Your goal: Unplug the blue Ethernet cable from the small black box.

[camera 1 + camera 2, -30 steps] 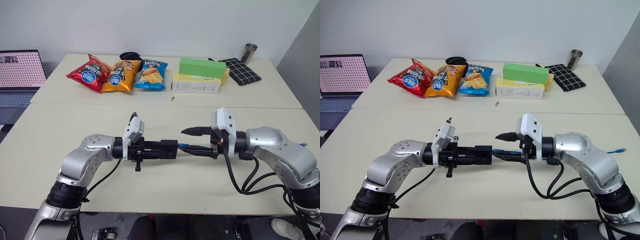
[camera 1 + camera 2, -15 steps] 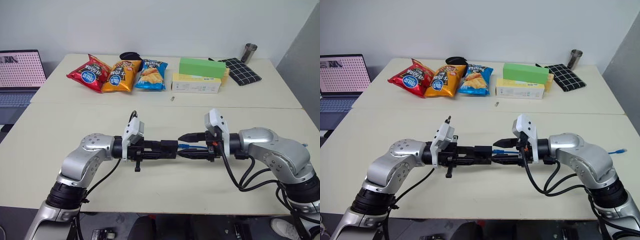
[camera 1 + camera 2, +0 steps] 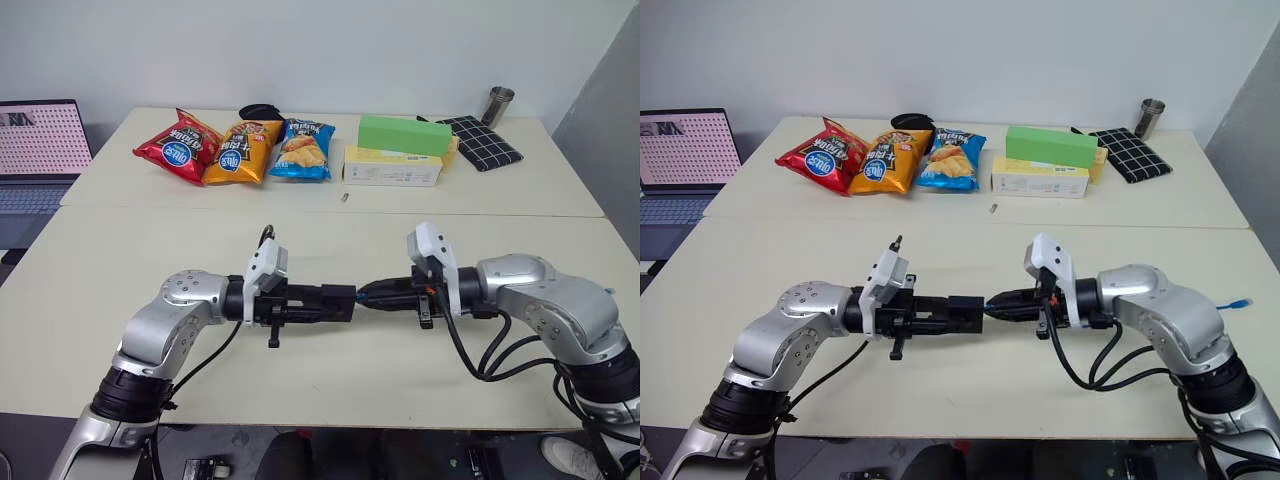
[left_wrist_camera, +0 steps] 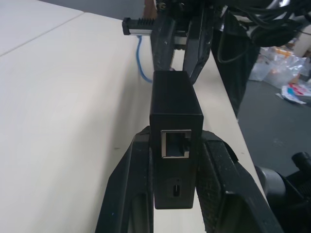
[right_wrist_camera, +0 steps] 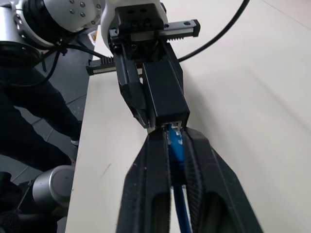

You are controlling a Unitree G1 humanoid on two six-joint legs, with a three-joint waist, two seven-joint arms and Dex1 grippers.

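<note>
Box hanging above the table, between my arms | my left gripper is clamping it | my right gripper is pinching the cable at its plug, just beside the box.

laptop cut off at edge, blue Ethernet cable plug hidden between gripper fingers
</note>
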